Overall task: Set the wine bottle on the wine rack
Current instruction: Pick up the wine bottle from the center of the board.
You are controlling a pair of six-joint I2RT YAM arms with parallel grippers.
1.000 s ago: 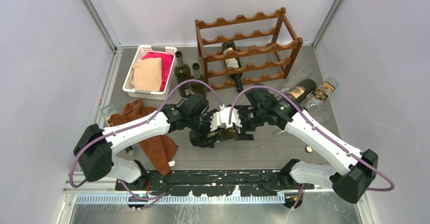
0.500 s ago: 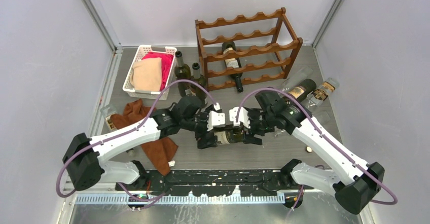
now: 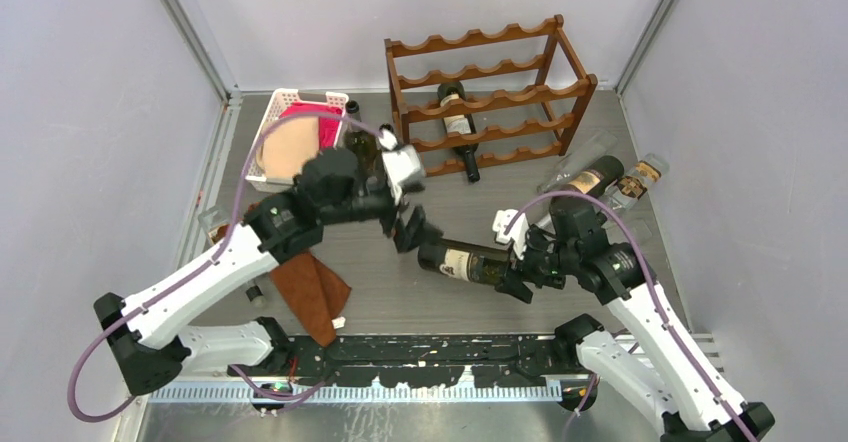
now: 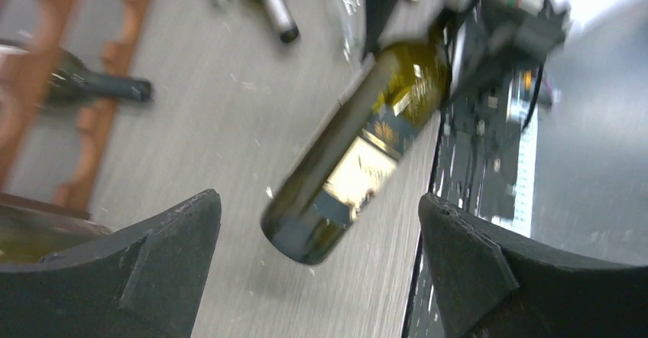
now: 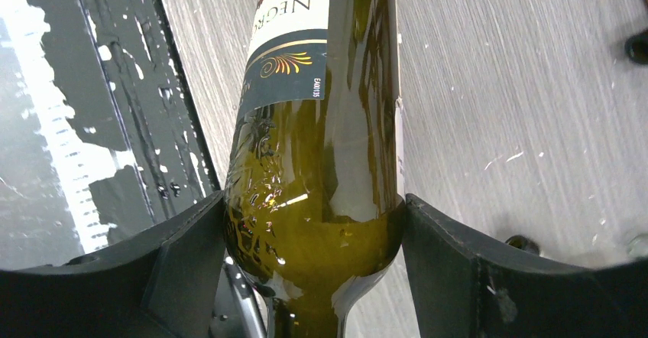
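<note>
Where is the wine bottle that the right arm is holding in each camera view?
Top external: the wine bottle lies level at centre, neck end held by the right arm.
Left wrist: centre, slanting, beyond the open left fingers.
Right wrist: centre, clamped between the right fingers.
Shared landmark: the black base rail, beside the bottle in every view.

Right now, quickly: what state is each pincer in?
Left pincer: open, holding nothing.
Right pincer: closed on the wine bottle, gripping it at the shoulder.
</note>
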